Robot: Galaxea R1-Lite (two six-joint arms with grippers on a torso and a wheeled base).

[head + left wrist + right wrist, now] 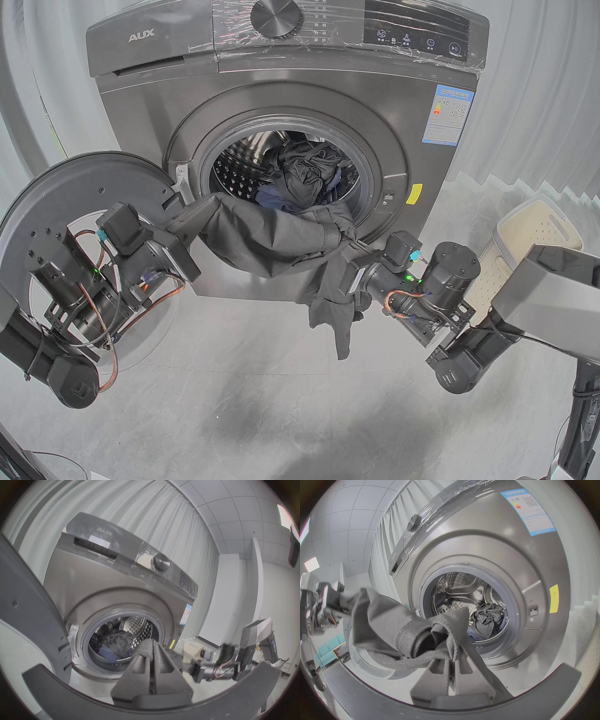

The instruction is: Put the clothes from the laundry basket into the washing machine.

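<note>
Left gripper (pixel 209 211) and right gripper (pixel 345 253) pinch garment (pixel 269 236) before washing machine (pixel 400 106) (drum part-loaded); next, left releases, right pushes in.

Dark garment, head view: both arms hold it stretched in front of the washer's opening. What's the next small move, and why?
Probably open the left gripper and draw it back, while the right carries the garment into the drum. The dark garment is stretched between the left gripper and right gripper just outside the open drum. Its tail hangs below the door rim, so the right gripper still has to bring it in.
</note>
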